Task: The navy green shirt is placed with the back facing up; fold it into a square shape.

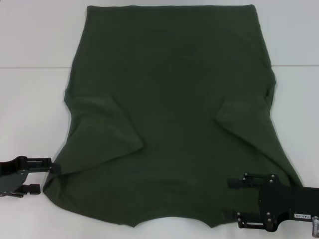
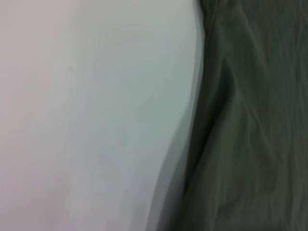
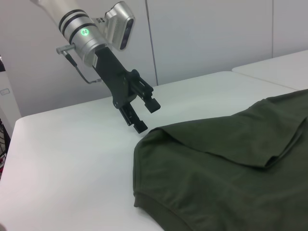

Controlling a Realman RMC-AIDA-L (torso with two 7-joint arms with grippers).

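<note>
From the head view, the navy green shirt [image 1: 169,114] lies spread on the white surface [image 1: 30,99], plain side up, both sleeves folded in over the body; the left gripper [image 1: 50,177] sits at its near left corner and the right gripper [image 1: 230,199] over its near right edge, each with fingers parted and holding nothing. The left wrist view shows only the shirt's edge against the surface. The right wrist view shows the left gripper [image 3: 144,114] hovering open just above the shirt's corner.
</note>
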